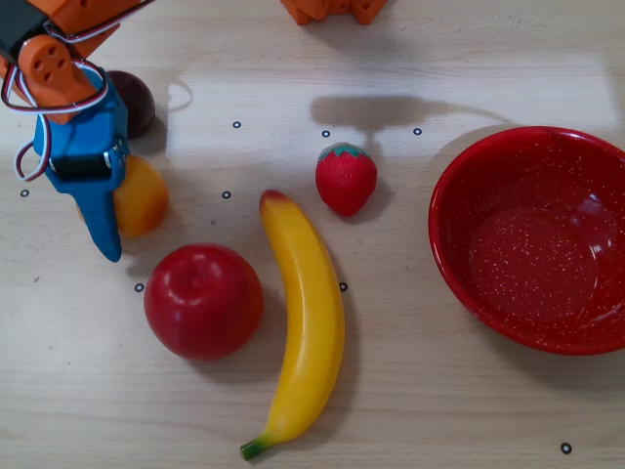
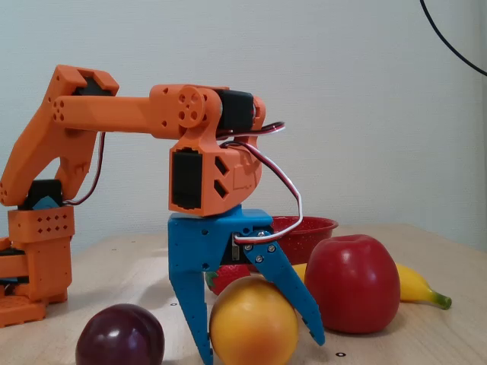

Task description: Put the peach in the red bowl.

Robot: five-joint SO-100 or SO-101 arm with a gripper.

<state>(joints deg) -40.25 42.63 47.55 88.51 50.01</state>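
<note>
In the overhead view, the peach (image 1: 140, 198) sits at left, plum (image 1: 132, 102) above, apple (image 1: 203, 300) below, banana (image 1: 303, 318) and strawberry (image 1: 346, 179) mid-table, bowl (image 1: 459, 171) far right.

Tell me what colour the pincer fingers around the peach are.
Blue, below an orange arm; clearest in the fixed view, where the pincer straddles the peach.

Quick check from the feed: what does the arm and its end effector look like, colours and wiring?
Orange printed arm with black servos. The end effector is blue, with two long tapering fingers. Red, white and black wires loop from the wrist down to it.
</note>
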